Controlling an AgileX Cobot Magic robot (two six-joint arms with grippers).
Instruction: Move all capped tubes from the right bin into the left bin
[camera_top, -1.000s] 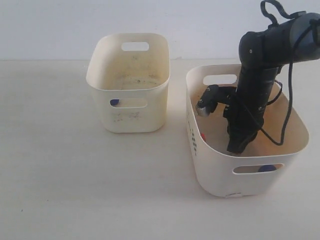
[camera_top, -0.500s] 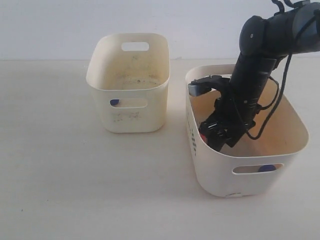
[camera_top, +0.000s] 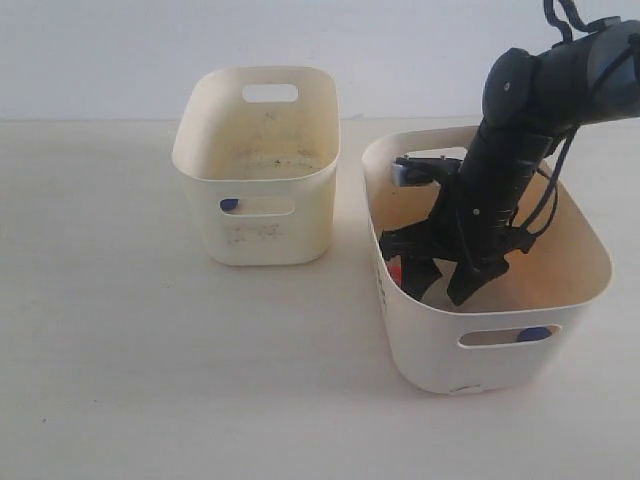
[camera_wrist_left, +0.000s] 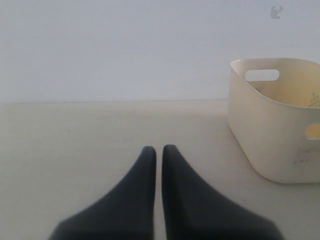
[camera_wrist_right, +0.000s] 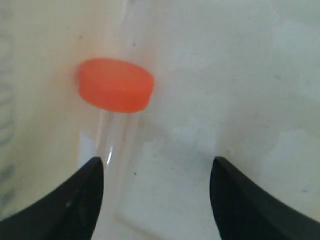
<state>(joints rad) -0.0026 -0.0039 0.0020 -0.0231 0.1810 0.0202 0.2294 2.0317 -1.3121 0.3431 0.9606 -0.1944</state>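
Pale worktop (camera_top: 120, 380), plain wall (camera_top: 100, 50). Right gripper (camera_wrist_right: 157, 170) inside right bin (camera_top: 430, 350), jaws wide, empty, orange-capped tube (camera_wrist_right: 116, 91) between them beside bin's side. Likely light, stiff, slick: grip barrel below cap. Left gripper (camera_wrist_left: 159, 150) jaws closed, empty.

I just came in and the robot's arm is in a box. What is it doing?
The right gripper is down inside the right bin, open, right by an orange-capped tube it has not gripped yet. The left gripper is shut, off to the side of the left bin. A blue cap shows through the left bin's handle slot.
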